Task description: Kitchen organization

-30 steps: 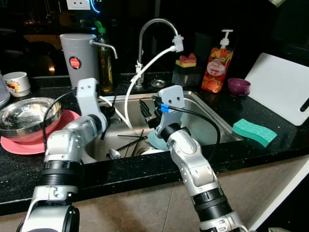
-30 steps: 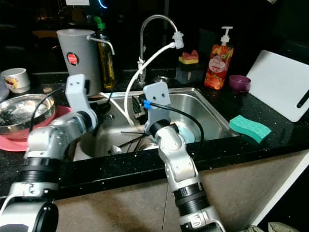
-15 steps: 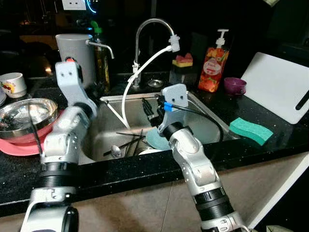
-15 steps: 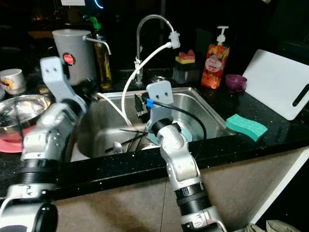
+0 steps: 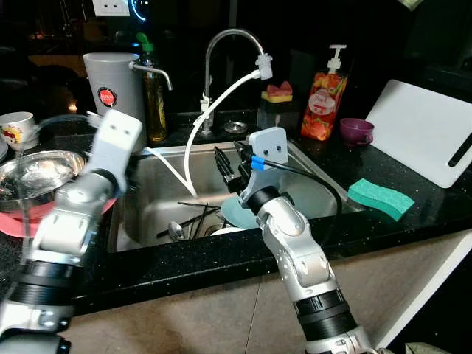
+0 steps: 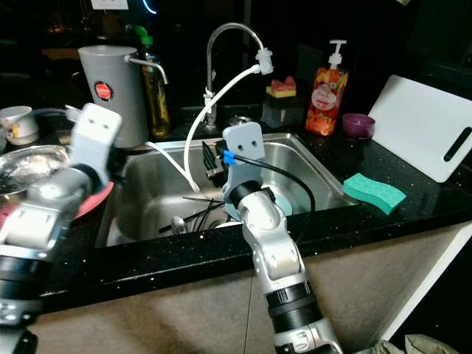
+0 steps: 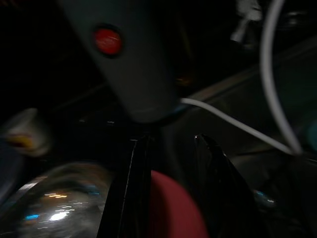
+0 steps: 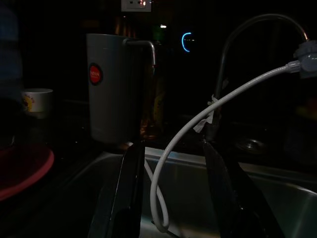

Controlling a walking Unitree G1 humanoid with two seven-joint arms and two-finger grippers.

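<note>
My left gripper (image 7: 171, 188) has swung from the sink (image 5: 310, 166) toward the red plate (image 5: 44, 221) and steel bowl (image 5: 33, 173) at frame left, fingers spread, empty. My right gripper (image 8: 171, 198) hangs mid-frame over the sink, fingers parted, holding nothing.

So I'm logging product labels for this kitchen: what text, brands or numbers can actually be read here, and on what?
No text can be read.
Grey canister: round red badge, lettering too small.
Soap pump bottle: fruit-picture label, print blurred.
White cup: red and yellow print, unreadable.
Oil bottle: no label legible.
</note>
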